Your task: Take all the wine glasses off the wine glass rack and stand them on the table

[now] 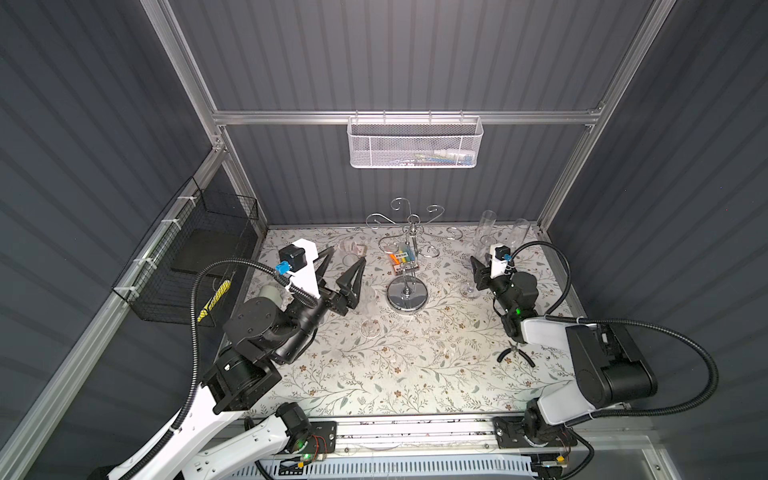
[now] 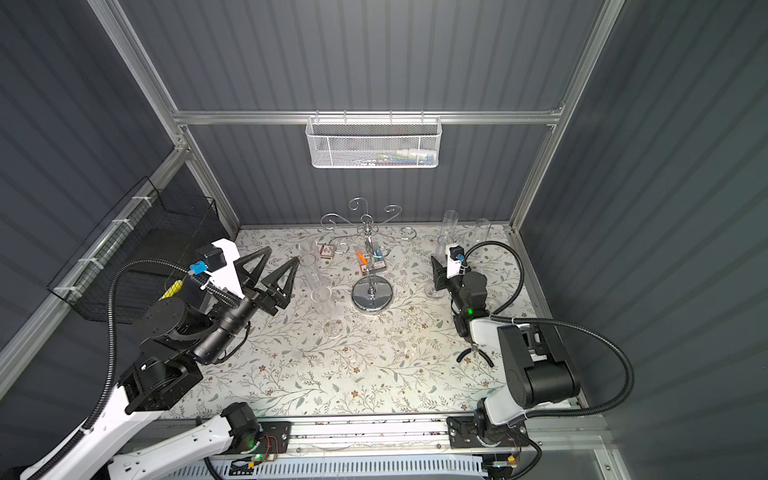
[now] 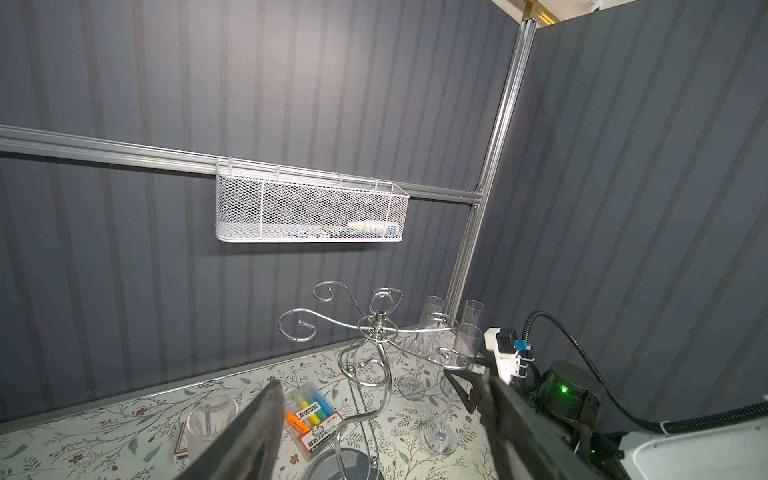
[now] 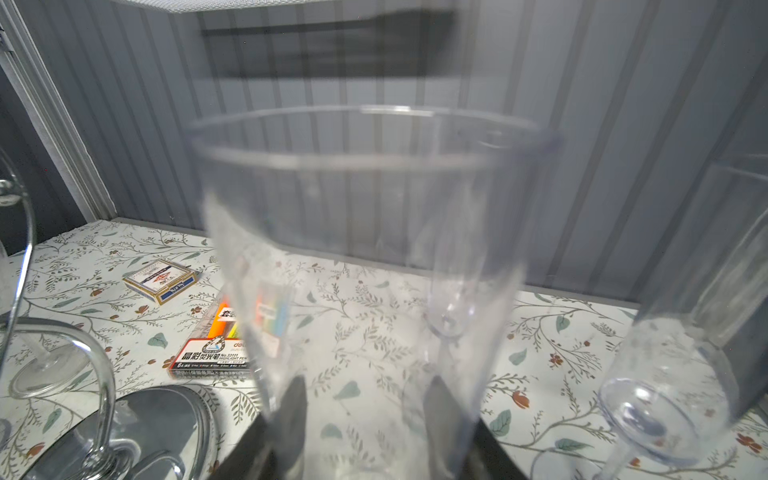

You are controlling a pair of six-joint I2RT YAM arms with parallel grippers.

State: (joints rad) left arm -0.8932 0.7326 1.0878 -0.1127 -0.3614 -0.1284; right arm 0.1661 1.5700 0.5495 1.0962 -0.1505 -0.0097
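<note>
The chrome wine glass rack [image 1: 407, 297] stands at the middle back of the table, and I see no glass on its scroll arms [image 3: 297, 328]. My right gripper [image 4: 365, 395] is shut on the bowl of a clear wine glass [image 4: 365, 232], held upright to the right of the rack. The glass's foot [image 1: 469, 291] is low over the table; whether it touches, I cannot tell. To the left of the rack my left gripper [image 1: 347, 254] is open and holds nothing, with its fingers [image 3: 266, 411] pointing at the rack's pole.
Two tall flutes [image 1: 488, 224] stand at the back right corner. Further clear glasses [image 1: 370, 299] stand left of the rack. A highlighter pack [image 1: 403, 257], a card box [image 4: 160, 280] and pliers [image 1: 515, 353] lie on the table. On the walls hang a white mesh basket [image 1: 415, 143] and a black wire basket [image 1: 199, 257].
</note>
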